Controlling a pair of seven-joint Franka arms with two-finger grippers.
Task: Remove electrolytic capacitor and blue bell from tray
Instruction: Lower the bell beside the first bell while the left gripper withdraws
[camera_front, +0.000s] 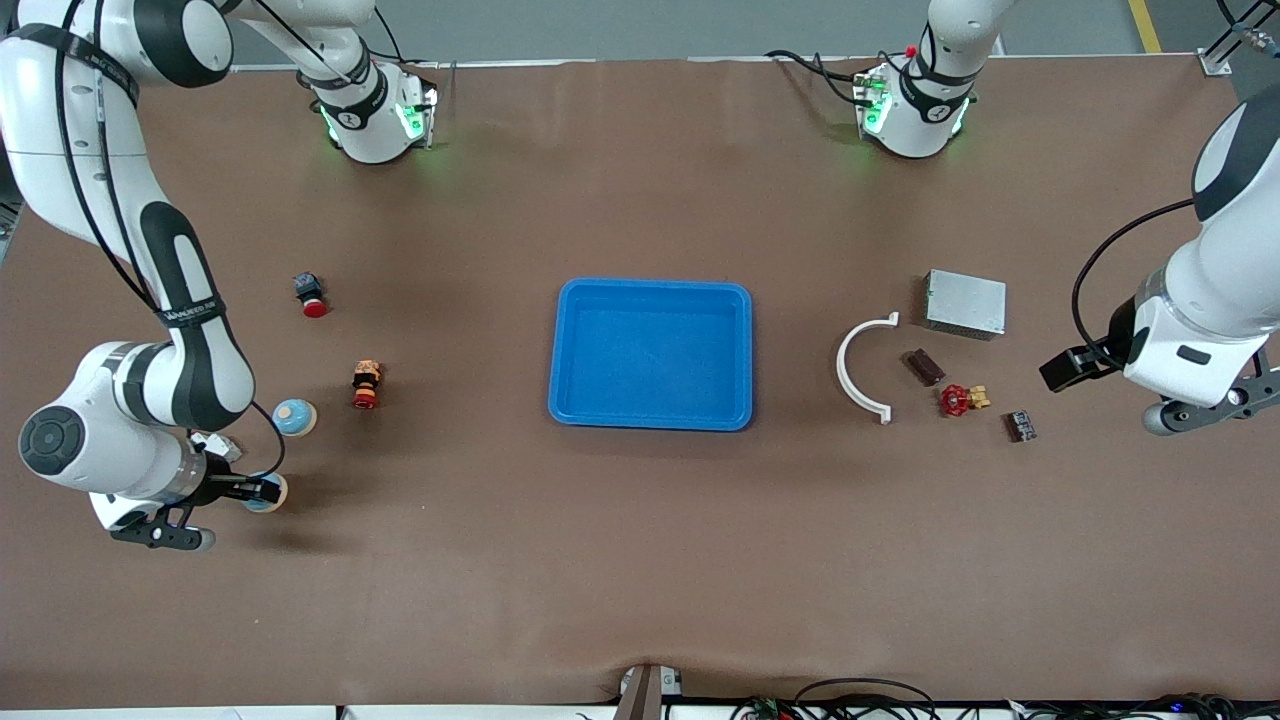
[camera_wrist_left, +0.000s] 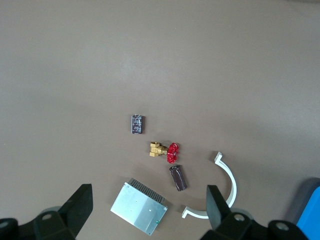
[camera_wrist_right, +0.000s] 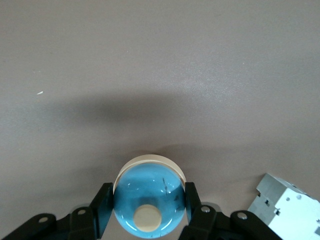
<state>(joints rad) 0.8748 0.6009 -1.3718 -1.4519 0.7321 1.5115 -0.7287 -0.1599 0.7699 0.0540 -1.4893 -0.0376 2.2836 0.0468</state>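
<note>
Bell (camera_wrist_right: 148, 202) in closed right end effector (camera_wrist_right: 148, 204); capacitor (camera_wrist_left: 178, 177) beside valve (camera_wrist_left: 165, 150), under open left end effector (camera_wrist_left: 150, 212).

Robotics lab or test cell, not a home or shop. Large table (camera_front: 640, 560) under one plain brown cover, edge to edge. Two white Franka arm bases (camera_front: 375, 115) bolted along one edge, green status lights glowing. Cables bunched at the edge nearest the front camera. Grey floor with a yellow marking line (camera_front: 1145, 25) past one corner. Blue plastic tray (camera_front: 650, 353) at mid-table. Small industrial parts set out as specimens: red valve (camera_front: 962, 400), metal box (camera_front: 965, 303), white curved clip (camera_front: 862, 368), emergency-stop buttons (camera_front: 311, 293). No domestic clutter-style furnishing visible; bare, staged layout.
</note>
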